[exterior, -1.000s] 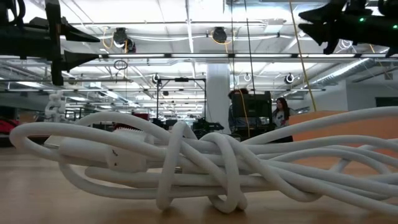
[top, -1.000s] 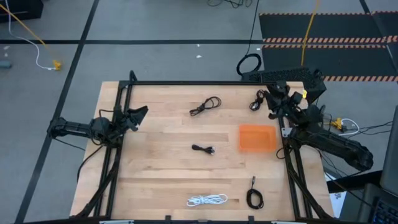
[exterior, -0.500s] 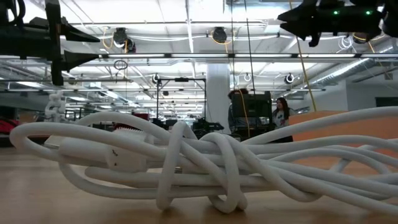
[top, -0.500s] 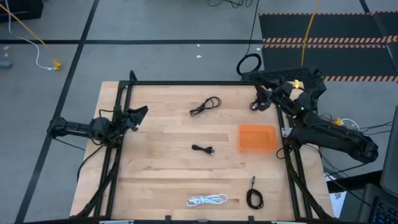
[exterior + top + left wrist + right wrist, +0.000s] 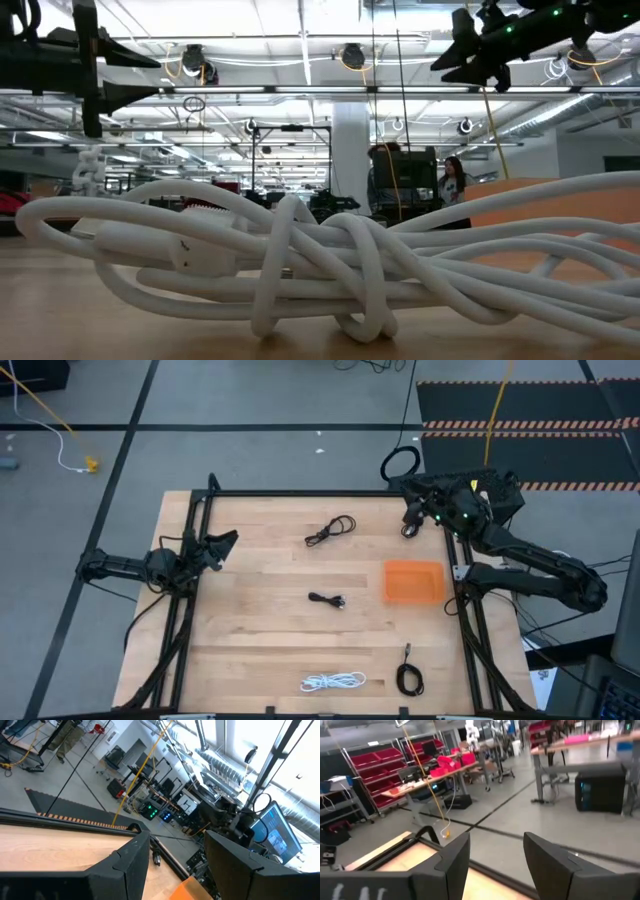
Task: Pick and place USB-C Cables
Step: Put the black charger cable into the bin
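Five small coiled cables lie on the wooden table: black ones at the far middle (image 5: 331, 529), the centre (image 5: 327, 599), the near right (image 5: 409, 676) and the far right (image 5: 406, 530), and a white one (image 5: 333, 681) at the near edge, which fills the low view (image 5: 300, 260). The orange tray (image 5: 414, 581) lies flat at the right. My right gripper (image 5: 408, 512) is open and empty, raised above the far-right black cable (image 5: 495, 842). My left gripper (image 5: 230, 539) waits open and empty at the table's left edge (image 5: 175, 845).
A larger round black cord loop (image 5: 400, 463) lies on the floor beyond the far edge. A long yellow cord (image 5: 497, 400) runs over the floor behind. A black frame rail (image 5: 300, 493) borders the far edge. Bare wood lies between the cables.
My right gripper has swung from beside the table's far right corner toward the table's left, along the far edge, and has turned about. It now stands above the far-right black cable. The cables and the tray lie as before.
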You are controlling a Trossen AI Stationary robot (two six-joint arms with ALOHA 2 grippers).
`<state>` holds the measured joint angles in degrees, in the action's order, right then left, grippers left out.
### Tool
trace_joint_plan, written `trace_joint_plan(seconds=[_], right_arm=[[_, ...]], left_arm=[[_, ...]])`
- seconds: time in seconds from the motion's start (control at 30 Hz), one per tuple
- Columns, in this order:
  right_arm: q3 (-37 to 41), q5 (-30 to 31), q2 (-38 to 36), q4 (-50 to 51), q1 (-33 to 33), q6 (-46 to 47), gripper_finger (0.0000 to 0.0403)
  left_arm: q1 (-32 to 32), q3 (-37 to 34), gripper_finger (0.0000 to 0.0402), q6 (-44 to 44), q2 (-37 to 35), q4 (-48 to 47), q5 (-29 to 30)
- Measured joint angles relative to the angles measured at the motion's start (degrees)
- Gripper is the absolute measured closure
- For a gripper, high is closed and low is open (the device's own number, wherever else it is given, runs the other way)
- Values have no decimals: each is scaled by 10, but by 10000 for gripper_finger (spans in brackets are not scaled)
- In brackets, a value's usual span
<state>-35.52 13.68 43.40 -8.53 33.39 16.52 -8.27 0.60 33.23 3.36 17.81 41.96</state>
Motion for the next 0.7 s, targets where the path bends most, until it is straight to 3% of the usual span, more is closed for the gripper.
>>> trace_joint_plan(seconds=[0.23, 0.5, 0.7], right_arm=[[-44, -3, 35, 46, 0, 54, 224], [-144, 0, 89, 228, 0, 90, 224], [-184, 59, 118, 338, 1, 111, 224]], left_arm=[[0, 0, 211, 0, 0, 0, 0], [0, 0, 211, 0, 0, 0, 0], [0, 0, 211, 0, 0, 0, 0]])
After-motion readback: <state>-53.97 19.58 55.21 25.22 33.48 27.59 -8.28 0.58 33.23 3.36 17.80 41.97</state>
